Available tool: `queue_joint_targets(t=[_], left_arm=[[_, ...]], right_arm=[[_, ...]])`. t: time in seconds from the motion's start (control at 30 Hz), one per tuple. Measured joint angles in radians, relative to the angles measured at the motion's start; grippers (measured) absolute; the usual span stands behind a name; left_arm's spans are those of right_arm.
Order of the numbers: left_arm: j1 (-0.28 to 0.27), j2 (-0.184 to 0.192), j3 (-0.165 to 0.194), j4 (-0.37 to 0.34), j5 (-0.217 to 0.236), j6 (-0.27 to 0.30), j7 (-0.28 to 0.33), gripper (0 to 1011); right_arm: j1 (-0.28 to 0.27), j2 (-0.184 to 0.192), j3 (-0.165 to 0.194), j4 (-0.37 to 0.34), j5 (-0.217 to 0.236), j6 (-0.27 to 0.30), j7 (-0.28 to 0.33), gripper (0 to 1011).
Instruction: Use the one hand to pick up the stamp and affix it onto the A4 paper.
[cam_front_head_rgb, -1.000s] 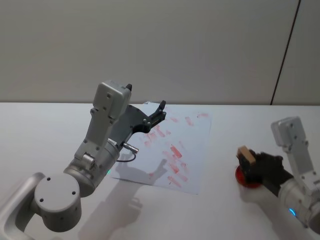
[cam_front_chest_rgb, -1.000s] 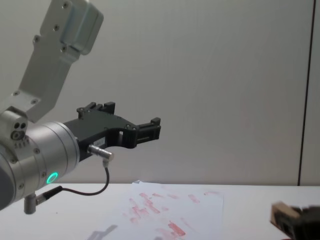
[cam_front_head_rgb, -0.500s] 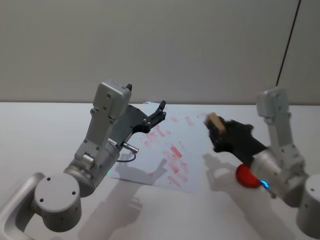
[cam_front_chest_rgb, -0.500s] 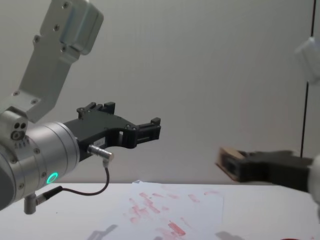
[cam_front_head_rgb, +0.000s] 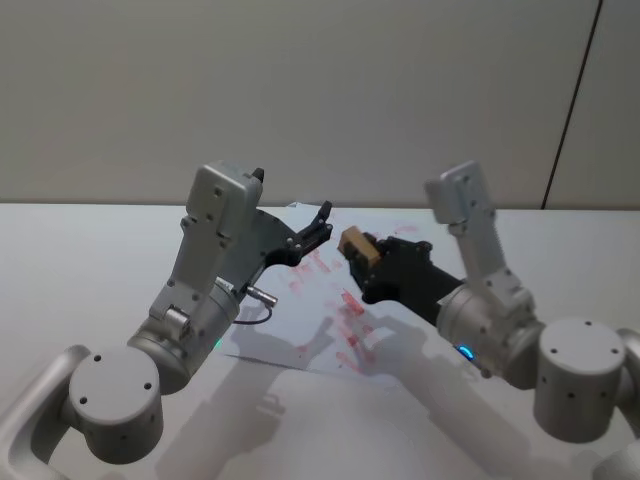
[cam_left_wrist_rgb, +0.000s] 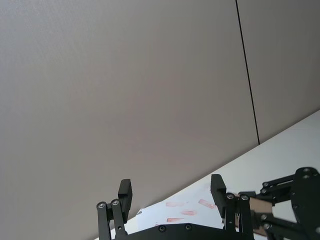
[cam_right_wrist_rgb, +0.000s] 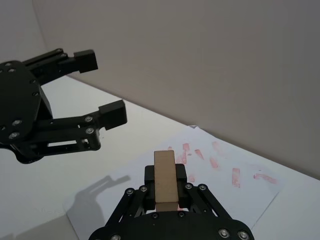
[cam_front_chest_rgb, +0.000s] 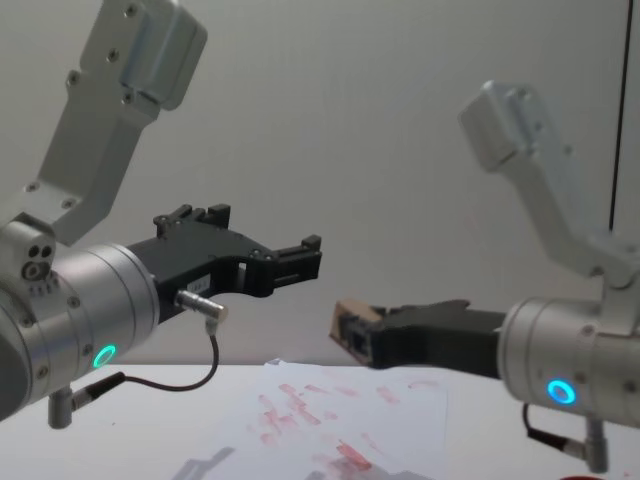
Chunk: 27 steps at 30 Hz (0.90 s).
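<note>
My right gripper (cam_front_head_rgb: 362, 254), the hand with the blue light, is shut on the stamp (cam_front_head_rgb: 354, 243), a small light-brown wooden block. It holds the stamp (cam_right_wrist_rgb: 165, 181) in the air over the A4 paper (cam_front_head_rgb: 285, 322), a white sheet with many red prints lying on the table. In the chest view the stamp (cam_front_chest_rgb: 349, 324) hangs well above the A4 paper (cam_front_chest_rgb: 350, 420). My left gripper (cam_front_head_rgb: 322, 224), on the wrist with the green light, is raised and open just left of the stamp, holding nothing. The right arm hides part of the sheet.
The white table (cam_front_head_rgb: 80, 260) runs out to the left and right of the sheet. A plain grey wall (cam_front_head_rgb: 320, 90) with a dark vertical seam (cam_front_head_rgb: 570, 110) stands behind. A thin black cable (cam_front_chest_rgb: 205, 375) loops under the left wrist.
The right arm has lifted the stamp off the red ink pad at the right and swung it left, up over the paper. The left arm has not moved.
</note>
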<state>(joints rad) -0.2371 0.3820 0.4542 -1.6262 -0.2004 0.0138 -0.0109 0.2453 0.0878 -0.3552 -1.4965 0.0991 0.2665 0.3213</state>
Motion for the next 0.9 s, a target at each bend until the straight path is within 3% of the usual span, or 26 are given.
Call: queue_joint_targets(t=[0.6, 0.9], left_arm=[[0.000, 0.000, 0.000, 0.000, 0.000, 0.000, 0.000, 1003], [0.000, 0.000, 0.000, 0.000, 0.000, 0.000, 0.000, 1002]], right_arm=[[0.071, -0.025, -0.039, 0.149, -0.196, 0.058, 0.096, 220], [0.079, -0.035, -0.054, 0.204, -0.229, 0.096, 0.095, 220]])
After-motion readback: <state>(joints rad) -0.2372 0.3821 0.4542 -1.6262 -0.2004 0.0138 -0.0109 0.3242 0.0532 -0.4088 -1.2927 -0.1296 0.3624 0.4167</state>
